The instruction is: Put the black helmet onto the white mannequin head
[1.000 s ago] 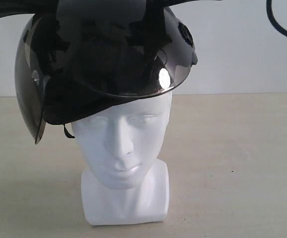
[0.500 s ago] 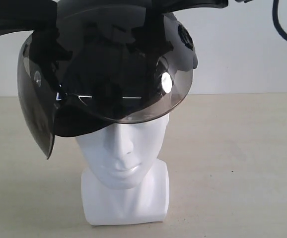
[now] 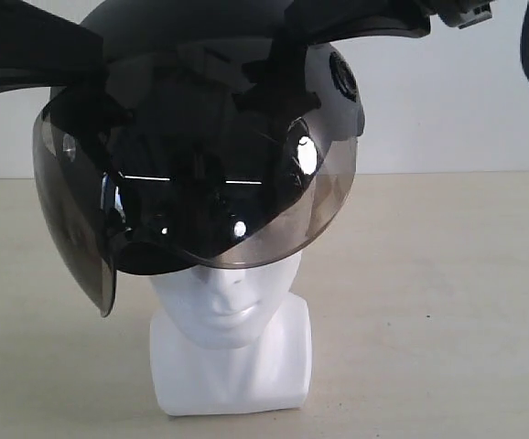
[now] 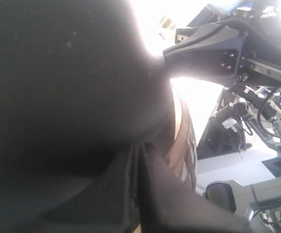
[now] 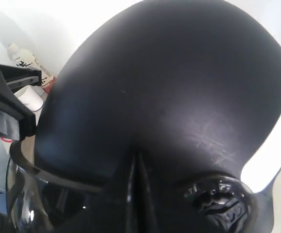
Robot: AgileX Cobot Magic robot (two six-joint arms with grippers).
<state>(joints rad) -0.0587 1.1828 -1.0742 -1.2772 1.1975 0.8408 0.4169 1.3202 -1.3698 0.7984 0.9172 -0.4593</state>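
My right fingers (image 5: pixel 145 204) are squeezed all the way shut. They pinch the top edge of the black helmet's visor, and the round dark shell fills my right wrist view. My left fingers (image 4: pixel 155 194) look pressed together too, with only a thin line between them. They sit at the edge of the helmet, next to the brown see-through visor (image 3: pixel 210 201). It is very dark there, so the pinch itself is hard to see.

From the outside camera I see both arms reaching in at the top, one from each side, holding the helmet up. The helmet hangs over the white mannequin head (image 3: pixel 228 320) and is tipped a bit, with its left side lower. It is lower than a second ago. Then the eyes and forehead were showing under the visor. Now the visor covers them, and only the nose tip, mouth, chin and neck block show. The head stands in the same spot on the counter (image 3: pixel 448 320).
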